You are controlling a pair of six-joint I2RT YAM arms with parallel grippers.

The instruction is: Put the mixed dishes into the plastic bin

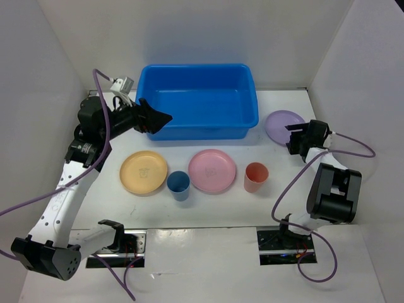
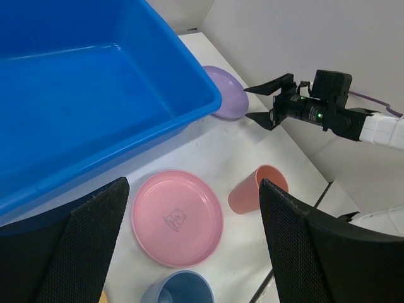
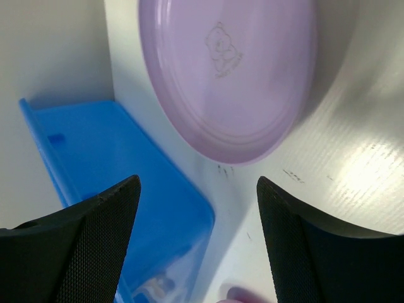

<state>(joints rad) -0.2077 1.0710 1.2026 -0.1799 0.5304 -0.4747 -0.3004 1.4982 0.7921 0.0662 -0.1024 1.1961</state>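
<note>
The blue bin (image 1: 199, 101) stands at the back of the table and holds no dishes. In front of it lie the yellow plate (image 1: 144, 172), the blue cup (image 1: 178, 185), the pink plate (image 1: 212, 170) and the salmon-red cup (image 1: 255, 177). The lilac plate (image 1: 284, 127) lies right of the bin. My left gripper (image 1: 159, 118) is open and empty, held above the bin's front left rim. My right gripper (image 1: 291, 139) is open and empty just beside the lilac plate (image 3: 230, 76). The left wrist view shows the pink plate (image 2: 178, 217) and salmon-red cup (image 2: 255, 189) below.
White walls enclose the table on the left, back and right. The bin's right wall (image 3: 126, 189) lies close to the lilac plate. Purple cables trail from both arms.
</note>
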